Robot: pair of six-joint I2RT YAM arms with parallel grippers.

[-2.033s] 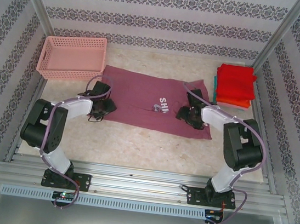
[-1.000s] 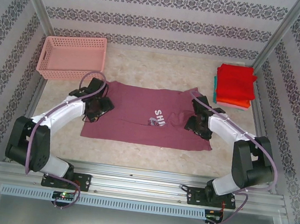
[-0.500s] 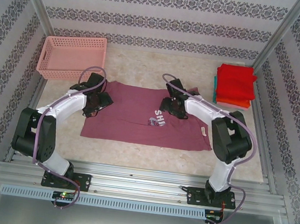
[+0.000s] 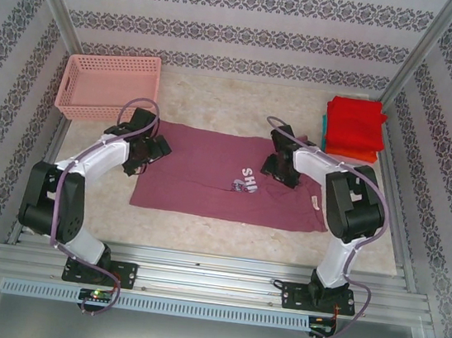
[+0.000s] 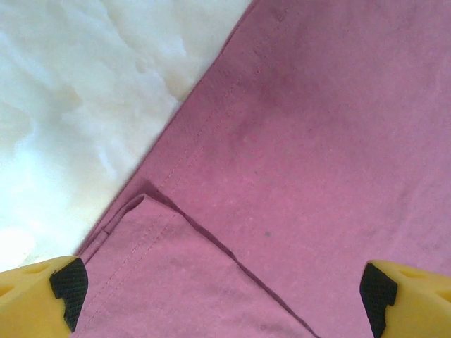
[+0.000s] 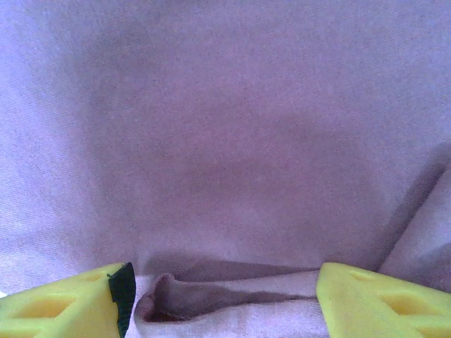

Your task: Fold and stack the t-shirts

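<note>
left arm bent back at the elbow, forearm reaching forward and inward. left gripper [image 4: 149, 149] sits low over the left edge of the maroon t-shirt [image 4: 215, 186]. in the left wrist view its yellow fingers [image 5: 34, 297] are spread wide with nothing between them but cloth, a folded-over hem layer lying under them and bare table [image 5: 77, 84] just past the shirt's edge.

right arm folded tight, elbow high, forearm angled inward. right gripper [image 4: 279, 167] is down on the shirt's far right part, beside the white print [image 4: 246, 177]. in the right wrist view the fingers [image 6: 384, 296] are apart, a small raised ridge of cloth [image 6: 225, 297] lying between them, not pinched.

shirt lies spread flat at mid table, near edge fairly straight, right near corner just in front of the right arm. open strip of table along the shirt's near side and another behind it up to the far wall.

stack of folded shirts [image 4: 354, 126], red on top, orange and teal edges below, in the far right corner, near the shirt but apart. pink basket [image 4: 108, 85] in the far left corner, apart from the shirt.
</note>
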